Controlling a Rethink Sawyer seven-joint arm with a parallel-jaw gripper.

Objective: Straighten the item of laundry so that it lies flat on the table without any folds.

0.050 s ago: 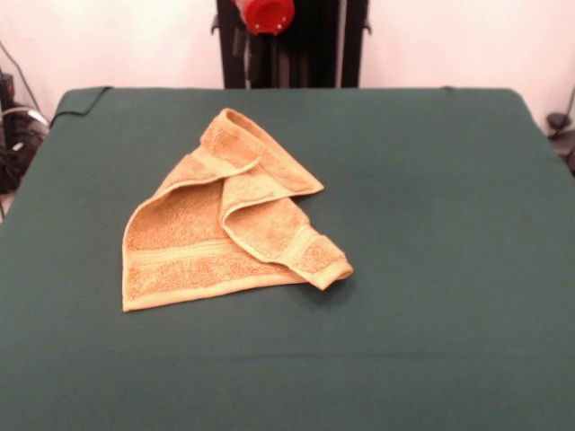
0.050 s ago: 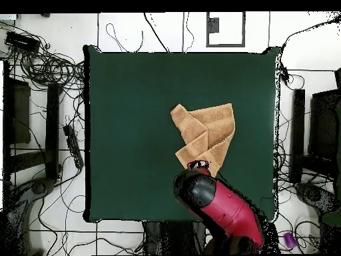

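The item of laundry (image 1: 193,247), an orange-tan towel, lies left of centre on the table (image 1: 431,224). It is folded over itself: one flap crosses the middle and ends in a doubled corner at the front right. In the overhead view the towel (image 2: 212,127) sits right of centre on the green table (image 2: 133,120). My red arm (image 2: 220,207) reaches in from the bottom edge, and its dark gripper end (image 2: 198,165) shows at the towel's nearest corner. The front view shows only a red piece of the arm (image 1: 267,13) at the top edge, high above the towel.
Wide green cloth lies bare to the right of the towel and in front of it. Cables (image 2: 46,67) and dark stands (image 2: 296,133) crowd the floor on both sides of the table. A small purple object (image 2: 288,240) lies on the floor by the arm's base.
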